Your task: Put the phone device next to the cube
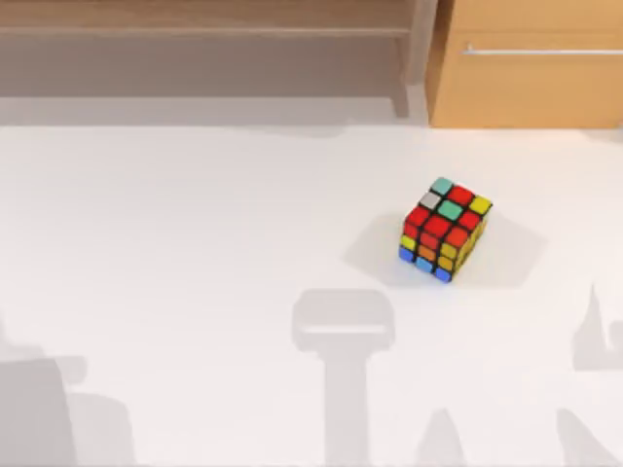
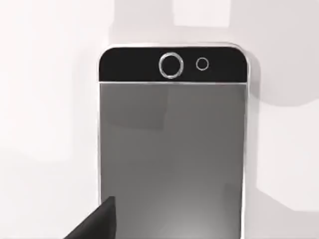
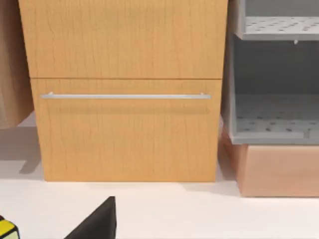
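The cube (image 1: 445, 229) sits on the white table right of centre in the top view, its upper face mostly red with green, grey and yellow stickers. One yellow corner of the cube (image 3: 7, 230) shows in the right wrist view. The phone device (image 2: 172, 149) lies flat close under the left wrist camera, its dark grey screen up and its black end band with the round button (image 2: 171, 65) pointing away. A black part of my left gripper (image 2: 97, 224) overlaps the phone's near corner. A black part of my right gripper (image 3: 97, 221) hangs over the table, facing the cabinet.
A wooden drawer cabinet (image 1: 531, 63) with a metal handle (image 3: 124, 96) stands at the table's back right. Beside it are a grey perforated shelf unit (image 3: 271, 89) on a pinkish block, and a wooden shelf (image 1: 204, 39) along the back left. Arm shadows fall on the table's front.
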Available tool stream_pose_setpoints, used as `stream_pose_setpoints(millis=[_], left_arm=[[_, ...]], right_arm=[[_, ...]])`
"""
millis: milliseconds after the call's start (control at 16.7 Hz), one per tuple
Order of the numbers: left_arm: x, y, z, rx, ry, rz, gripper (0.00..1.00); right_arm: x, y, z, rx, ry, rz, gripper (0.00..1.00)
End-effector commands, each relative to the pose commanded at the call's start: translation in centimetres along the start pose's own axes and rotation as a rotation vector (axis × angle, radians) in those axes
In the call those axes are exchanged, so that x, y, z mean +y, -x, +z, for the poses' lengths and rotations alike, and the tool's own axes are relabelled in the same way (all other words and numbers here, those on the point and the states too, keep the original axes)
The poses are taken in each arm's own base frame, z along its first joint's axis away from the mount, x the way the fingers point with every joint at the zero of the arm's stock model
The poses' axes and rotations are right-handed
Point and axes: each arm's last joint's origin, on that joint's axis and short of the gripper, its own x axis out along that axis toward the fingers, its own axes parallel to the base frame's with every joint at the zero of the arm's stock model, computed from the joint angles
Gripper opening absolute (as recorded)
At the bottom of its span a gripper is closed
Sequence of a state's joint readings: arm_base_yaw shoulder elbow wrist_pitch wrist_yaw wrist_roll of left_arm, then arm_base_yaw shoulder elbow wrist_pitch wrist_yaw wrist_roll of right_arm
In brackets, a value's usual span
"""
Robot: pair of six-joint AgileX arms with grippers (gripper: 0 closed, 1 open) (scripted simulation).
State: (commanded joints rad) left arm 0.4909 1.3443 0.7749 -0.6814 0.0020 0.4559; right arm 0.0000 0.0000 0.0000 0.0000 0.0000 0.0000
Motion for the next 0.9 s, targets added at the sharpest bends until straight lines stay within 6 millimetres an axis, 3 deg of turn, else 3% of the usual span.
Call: stream_pose_setpoints(millis=[240,420,900], left_arm=[[3.4,-3.3,1.0,0.215,0.005,-0.094,1.00],[4.8,-4.5,1.3,0.280,0.008,-0.132,1.00],[4.8,-5.2,1.1,0.294,0.009,-0.141,1.00]], right_arm=[[0.0,0.0,0.0,0.000,0.000,0.000,1.00],[0.0,0.0,0.0,0.000,0.000,0.000,1.00],[0.0,0.0,0.0,0.000,0.000,0.000,1.00]])
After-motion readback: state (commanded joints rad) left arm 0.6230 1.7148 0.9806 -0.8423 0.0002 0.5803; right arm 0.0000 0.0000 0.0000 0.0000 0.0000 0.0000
